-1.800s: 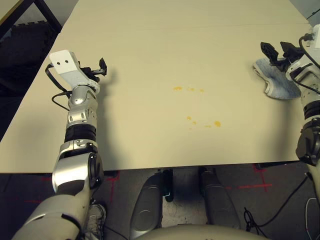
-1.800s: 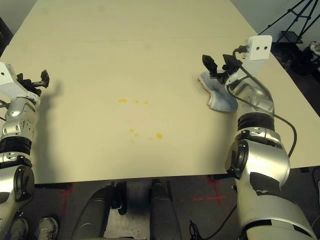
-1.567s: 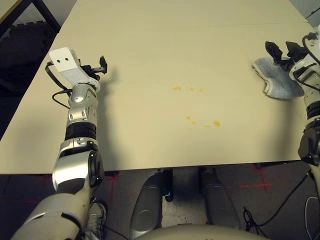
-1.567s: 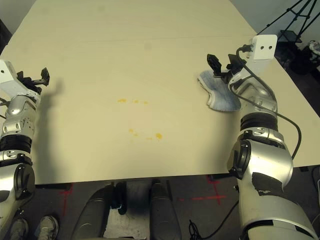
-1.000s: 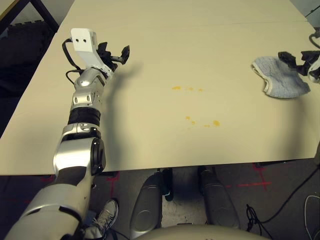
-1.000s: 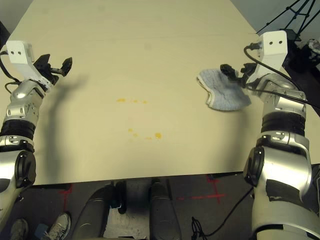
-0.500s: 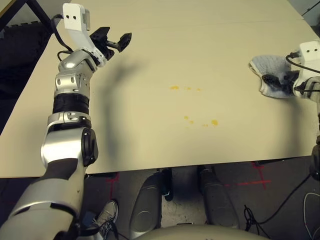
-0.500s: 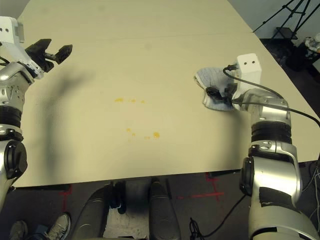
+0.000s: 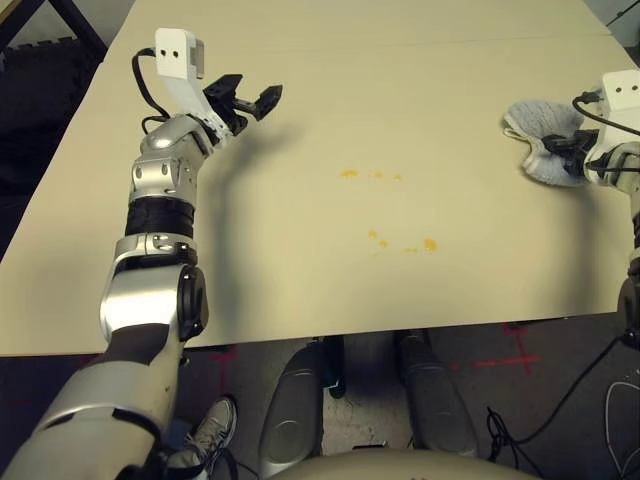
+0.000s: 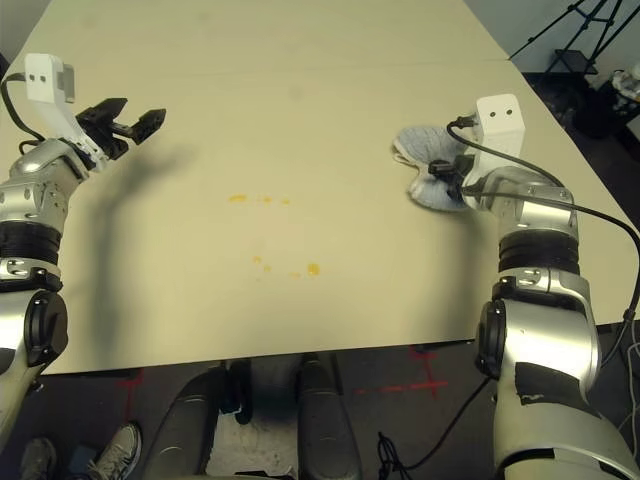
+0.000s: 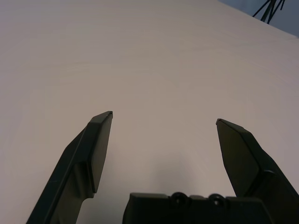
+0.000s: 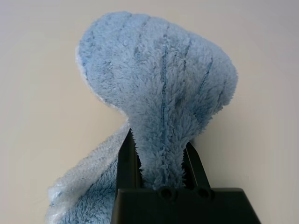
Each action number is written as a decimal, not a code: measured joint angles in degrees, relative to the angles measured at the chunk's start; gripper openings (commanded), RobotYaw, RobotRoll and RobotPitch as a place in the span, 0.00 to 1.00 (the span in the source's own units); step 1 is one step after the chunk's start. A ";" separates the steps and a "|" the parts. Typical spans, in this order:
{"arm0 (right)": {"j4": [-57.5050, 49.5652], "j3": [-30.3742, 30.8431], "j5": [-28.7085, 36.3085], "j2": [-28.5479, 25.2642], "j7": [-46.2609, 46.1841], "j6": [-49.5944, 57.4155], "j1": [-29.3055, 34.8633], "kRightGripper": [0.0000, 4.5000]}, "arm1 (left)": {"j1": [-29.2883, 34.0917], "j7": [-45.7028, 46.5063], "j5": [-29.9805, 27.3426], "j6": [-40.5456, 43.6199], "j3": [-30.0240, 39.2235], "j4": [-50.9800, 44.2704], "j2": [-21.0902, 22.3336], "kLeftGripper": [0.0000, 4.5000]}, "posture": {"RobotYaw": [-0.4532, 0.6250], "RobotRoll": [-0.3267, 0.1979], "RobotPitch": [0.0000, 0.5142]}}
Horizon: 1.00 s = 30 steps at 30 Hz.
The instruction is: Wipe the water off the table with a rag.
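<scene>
The rag (image 12: pixel 163 88), a soft, fluffy pale blue cloth with darker knitted stripes and a whitish edge, lies near the right edge of the table (image 10: pixel 300 110), about halfway along its depth. It is bunched rather than spread flat: its middle is gathered into a narrow waist, and one rounded lobe spreads toward the far side of the table while a smaller rumpled part lies on the near side (so its long axis runs roughly from the near edge toward the far edge).

The right gripper (image 12: pixel 161 156) is pinched on that waist. In the right wrist view its two black fingers (image 12: pixel 125 158) stand close together with the pile pressed between them, and the stripes of the cloth run away from the fingers into the lobe. The rag still rests on the surface.

The water (image 9: pixel 430 244) shows as small orange-yellow drops on the smooth, matte beige tabletop, well apart from the rag and toward the middle of the table. One short row of specks (image 9: pixel 349 174) lies farther from the near edge; a second cluster with the largest drop lies closer to it.

The left gripper (image 9: pixel 251 99) hovers over the left part of the table, toward the far left corner, its fingers (image 11: pixel 96 149) spread wide with nothing between them.
</scene>
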 measured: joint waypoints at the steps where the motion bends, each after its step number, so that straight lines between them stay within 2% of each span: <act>1: -4.54 1.07 1.13 -1.01 1.79 3.32 1.21 0.04 | 0.13 -0.04 0.02 0.16 -0.17 -0.13 -0.25 1.00 | 0.39 0.62 0.60; 4: -20.93 5.64 6.15 -6.60 9.56 14.48 5.51 0.04 | 0.56 -0.28 0.07 0.44 -0.74 -0.37 -0.87 1.00 | 0.38 0.62 0.60; 6: -27.33 7.13 8.75 -8.38 12.53 18.54 6.57 0.04 | 0.58 -0.41 0.08 0.70 -1.08 -0.46 -1.45 1.00 | 0.37 0.62 0.61; 14: -42.65 11.68 16.23 -15.35 21.76 22.91 9.71 0.04 | 0.54 -0.70 0.15 1.02 -1.72 -0.52 -2.35 1.00 | 0.36 0.62 0.62; 21: -49.05 12.81 19.35 -14.83 23.90 20.16 13.82 0.04 | 0.46 -0.63 0.18 1.36 -2.34 -0.52 -3.09 1.00 | 0.36 0.62 0.62; 27: -49.34 17.97 17.31 -14.56 24.36 14.33 16.99 0.04 | -0.11 -0.53 0.18 1.70 -2.51 -0.51 -3.49 1.00 | 0.36 0.62 0.63; 30: -49.00 21.54 13.95 -15.17 25.37 9.75 18.32 0.04 | -0.71 -0.49 0.18 1.70 -2.50 -0.52 -3.55 1.00 | 0.36 0.62 0.64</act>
